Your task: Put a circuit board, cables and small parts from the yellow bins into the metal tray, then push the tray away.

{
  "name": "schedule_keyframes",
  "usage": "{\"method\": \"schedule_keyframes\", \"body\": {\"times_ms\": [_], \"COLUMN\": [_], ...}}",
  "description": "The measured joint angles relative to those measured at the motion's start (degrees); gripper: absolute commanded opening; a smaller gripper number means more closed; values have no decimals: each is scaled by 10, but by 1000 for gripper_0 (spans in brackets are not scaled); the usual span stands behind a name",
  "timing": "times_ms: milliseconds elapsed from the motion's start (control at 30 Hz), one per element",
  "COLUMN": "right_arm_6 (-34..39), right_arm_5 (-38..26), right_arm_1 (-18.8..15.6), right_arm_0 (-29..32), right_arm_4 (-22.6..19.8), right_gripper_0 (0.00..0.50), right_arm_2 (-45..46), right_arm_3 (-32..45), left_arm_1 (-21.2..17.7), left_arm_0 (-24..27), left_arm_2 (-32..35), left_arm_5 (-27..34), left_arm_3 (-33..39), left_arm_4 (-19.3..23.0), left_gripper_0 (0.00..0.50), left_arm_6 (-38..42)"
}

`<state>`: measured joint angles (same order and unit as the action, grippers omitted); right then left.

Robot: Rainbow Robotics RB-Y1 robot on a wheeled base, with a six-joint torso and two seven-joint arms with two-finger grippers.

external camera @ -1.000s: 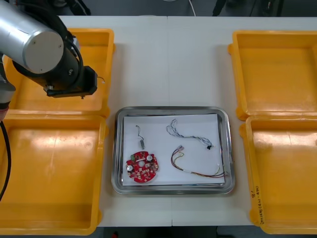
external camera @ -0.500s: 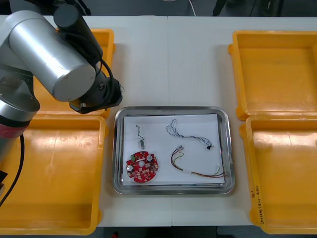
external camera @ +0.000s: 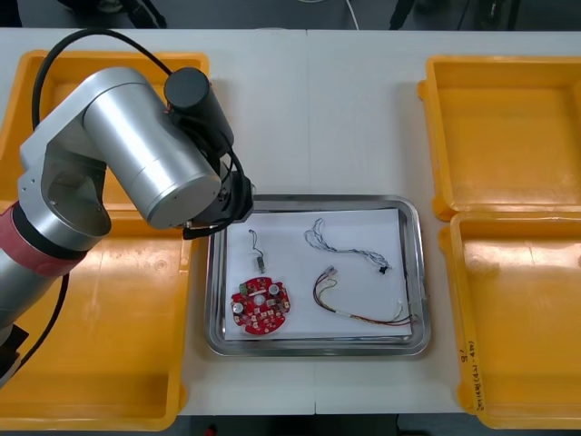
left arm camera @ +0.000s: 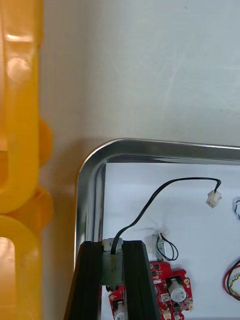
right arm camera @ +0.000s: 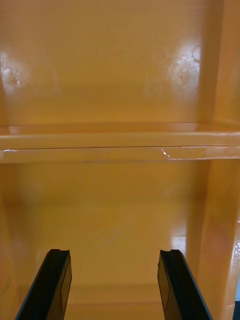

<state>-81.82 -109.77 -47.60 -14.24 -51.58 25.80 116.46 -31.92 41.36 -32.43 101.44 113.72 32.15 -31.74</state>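
My left gripper [left arm camera: 112, 248] is shut on a small metal part [left arm camera: 112, 263]. A black cable [left arm camera: 160, 200] with a white plug [left arm camera: 214, 199] trails from that part over the metal tray [left arm camera: 150, 147]. In the front view my left arm [external camera: 154, 173] covers the far left corner of the tray [external camera: 413, 272]. On the tray's white inside lie a round red circuit board [external camera: 261, 307], another small metal part [external camera: 258, 261], a blue and white cable [external camera: 345, 243] and a red and yellow cable [external camera: 363, 307]. My right gripper [right arm camera: 115, 257] stands open over a yellow bin [right arm camera: 120, 75].
Two yellow bins [external camera: 100, 327] stand left of the tray and two more [external camera: 513, 127] to its right. Their rims come close to the tray's sides. Bare table [external camera: 313, 109] stretches beyond the tray's far edge.
My left arm has swung from the far left bin rightward and nearer, and now hangs over the tray's far left corner. The things lying in the tray have not moved.
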Motion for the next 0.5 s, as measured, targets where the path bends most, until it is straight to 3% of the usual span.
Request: {"method": "schedule_keyframes", "body": {"times_ms": [500], "right_arm_6": [0], "right_arm_5": [0], "right_arm_1": [0], "right_arm_0": [0], "right_arm_4": [0], "right_gripper_0": [500], "right_arm_2": [0], "right_arm_3": [0], "left_arm_1": [6], "left_arm_0": [0], "left_arm_2": [-64], "left_arm_5": [-67], "left_arm_3": [-62], "left_arm_4": [-5], "left_gripper_0": [0], "left_arm_6": [0]}}
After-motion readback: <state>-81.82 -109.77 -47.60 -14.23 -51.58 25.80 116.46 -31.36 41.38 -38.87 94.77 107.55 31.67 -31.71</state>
